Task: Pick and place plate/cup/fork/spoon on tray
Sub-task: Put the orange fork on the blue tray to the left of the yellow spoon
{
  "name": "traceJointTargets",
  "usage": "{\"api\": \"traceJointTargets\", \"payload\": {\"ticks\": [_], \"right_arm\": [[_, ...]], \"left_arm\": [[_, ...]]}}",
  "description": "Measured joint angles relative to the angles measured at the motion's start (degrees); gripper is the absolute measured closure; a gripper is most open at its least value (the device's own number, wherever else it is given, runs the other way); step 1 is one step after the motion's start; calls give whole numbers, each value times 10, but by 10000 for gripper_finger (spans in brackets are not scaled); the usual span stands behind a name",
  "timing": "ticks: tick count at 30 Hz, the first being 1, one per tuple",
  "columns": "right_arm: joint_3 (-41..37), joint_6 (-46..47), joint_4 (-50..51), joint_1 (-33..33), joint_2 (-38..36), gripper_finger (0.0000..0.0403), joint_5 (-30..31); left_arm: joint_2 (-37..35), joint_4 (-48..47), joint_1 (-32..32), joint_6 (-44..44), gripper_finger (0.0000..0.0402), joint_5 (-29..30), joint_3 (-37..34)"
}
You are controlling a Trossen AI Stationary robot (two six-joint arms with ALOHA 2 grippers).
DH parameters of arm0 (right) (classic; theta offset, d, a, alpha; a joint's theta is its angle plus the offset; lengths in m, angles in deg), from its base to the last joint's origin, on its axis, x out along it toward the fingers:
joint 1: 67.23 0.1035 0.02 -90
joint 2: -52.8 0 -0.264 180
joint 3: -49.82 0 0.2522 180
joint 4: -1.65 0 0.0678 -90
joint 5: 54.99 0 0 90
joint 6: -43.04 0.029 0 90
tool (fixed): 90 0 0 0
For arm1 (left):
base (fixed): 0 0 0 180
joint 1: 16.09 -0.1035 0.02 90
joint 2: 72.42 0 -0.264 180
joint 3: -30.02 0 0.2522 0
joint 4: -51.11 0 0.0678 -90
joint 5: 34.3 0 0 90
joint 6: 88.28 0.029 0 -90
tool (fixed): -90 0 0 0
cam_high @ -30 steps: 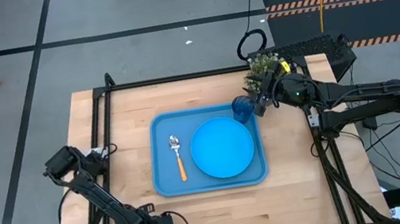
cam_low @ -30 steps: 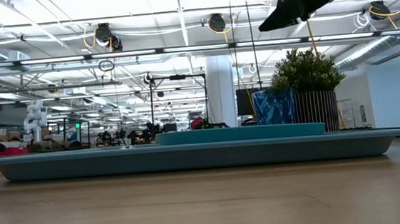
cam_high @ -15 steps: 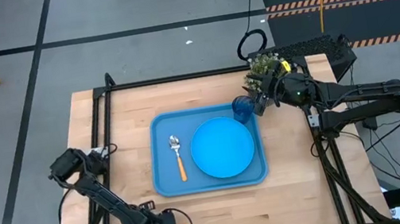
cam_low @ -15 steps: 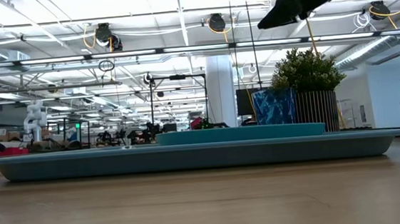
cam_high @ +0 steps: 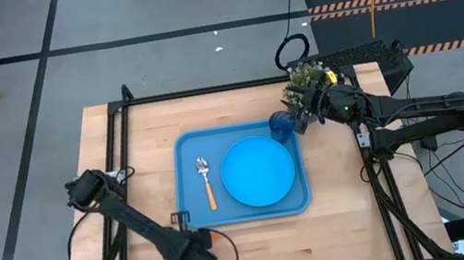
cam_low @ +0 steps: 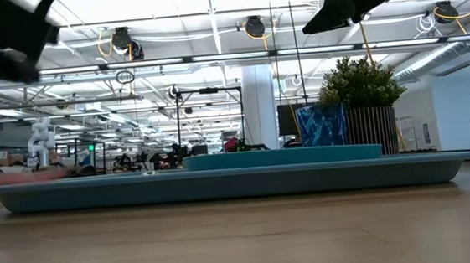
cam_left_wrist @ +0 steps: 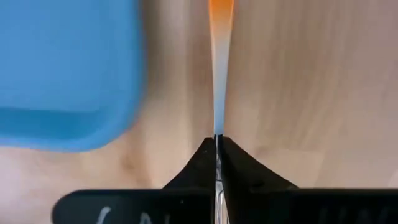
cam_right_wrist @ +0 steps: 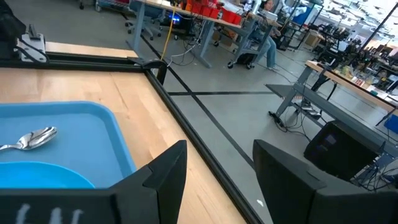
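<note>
We find the left pincer (cam_left_wrist: 218,144) clamped on the thin orange-handled metal fork (cam_left_wrist: 220,56), over bare wooden bench (cam_left_wrist: 298,93) just beside the rectangular light-blue plastic tray (cam_left_wrist: 68,68). Right pincer (cam_right_wrist: 214,171) gapes empty above the dark-blue translucent cup (cam_high: 281,126).

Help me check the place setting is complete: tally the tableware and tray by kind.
plate: 1
cup: 1
spoon: 1
fork: 1
tray: 1
Total: 5
</note>
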Motion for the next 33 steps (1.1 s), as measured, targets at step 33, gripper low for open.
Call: {"api": "traceJointTargets", "payload": {"ticks": [33], "right_arm": [[0, 47, 104, 0, -15, 227, 2]], "left_arm": [[-1, -64, -209, 832, 397, 177, -15]]}}
